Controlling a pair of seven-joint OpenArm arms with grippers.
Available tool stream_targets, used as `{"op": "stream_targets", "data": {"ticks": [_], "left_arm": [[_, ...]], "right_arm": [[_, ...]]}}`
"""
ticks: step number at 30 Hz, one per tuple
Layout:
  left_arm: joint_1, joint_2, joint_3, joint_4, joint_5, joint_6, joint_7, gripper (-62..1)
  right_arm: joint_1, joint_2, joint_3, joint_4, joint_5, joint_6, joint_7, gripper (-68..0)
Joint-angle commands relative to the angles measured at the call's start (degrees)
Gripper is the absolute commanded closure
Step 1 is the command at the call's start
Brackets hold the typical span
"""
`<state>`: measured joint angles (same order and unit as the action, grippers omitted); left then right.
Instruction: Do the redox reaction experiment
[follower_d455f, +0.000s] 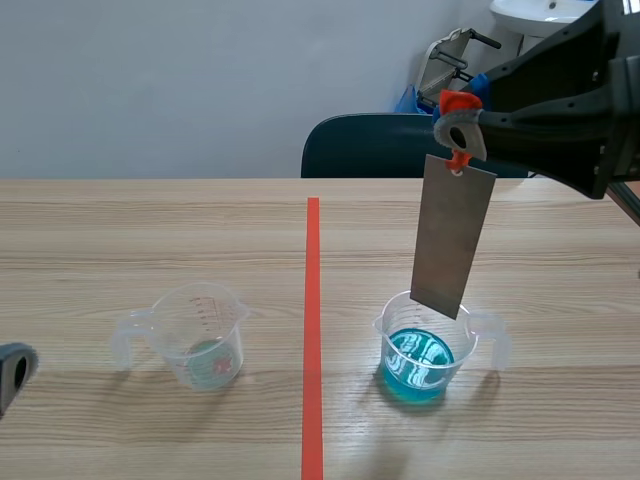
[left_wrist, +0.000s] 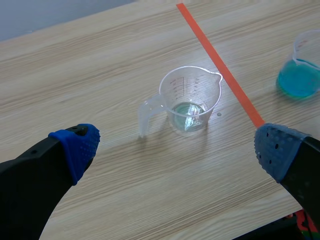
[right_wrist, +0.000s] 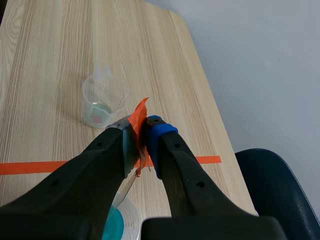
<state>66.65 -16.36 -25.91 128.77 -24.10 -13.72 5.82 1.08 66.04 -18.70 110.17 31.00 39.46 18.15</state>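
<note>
two cups, one strip hanging over the blue one
left gripper (left_wrist: 176, 149) low at the near left, fingers spread wide and holding nothing; ahead of it the clear cup (follower_d455f: 200, 338) with a trace of liquid; past the red tape line (follower_d455f: 312, 300), the blue-liquid cup (follower_d455f: 428, 352); directly above it the metal strip (follower_d455f: 452, 240), long axis near upright, lower edge at the cup's mouth, seemingly not yet wet; right gripper (follower_d455f: 462, 125) clenched on the strip's orange tab (right_wrist: 140, 112); the dip looks like a straight descent by the right arm
</note>
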Motion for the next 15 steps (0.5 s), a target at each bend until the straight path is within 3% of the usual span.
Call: {"op": "stream_targets", "data": {"ticks": [1, 4, 8, 10, 12, 15], "left_arm": [[-0.17, 0.13, 0.17, 0.61, -0.33, -0.15, -1.73, -62.3], [-1.01, 0.02, 0.17, 0.5, -0.33, -0.7, -3.04, -62.3], [-4.98, -0.94, 2.45, -2.4, -0.35, -1.22, -3.06, -27.2], [-7.82, -2.29, 4.96, -5.09, -0.35, -1.2, -3.63, -13.3], [-11.17, -4.02, 8.04, -8.24, -0.35, -1.2, -4.92, -6.6], [-16.68, -6.54, 13.25, -13.53, -0.35, -1.22, -7.76, -4.0]], "right_arm": [[0.83, -0.02, 0.81, 0.72, 0.68, -0.22, 0.9, -0.8], [0.83, -0.02, 0.81, 0.72, 0.68, -0.22, 0.9, -0.8], [0.83, -0.02, 0.81, 0.72, 0.68, -0.22, 0.9, -0.8], [0.83, -0.02, 0.81, 0.72, 0.68, -0.22, 0.92, -0.8], [0.83, -0.02, 0.81, 0.72, 0.68, -0.22, 0.92, -0.8], [0.83, -0.02, 0.81, 0.72, 0.68, -0.22, 0.94, -0.8]]}}
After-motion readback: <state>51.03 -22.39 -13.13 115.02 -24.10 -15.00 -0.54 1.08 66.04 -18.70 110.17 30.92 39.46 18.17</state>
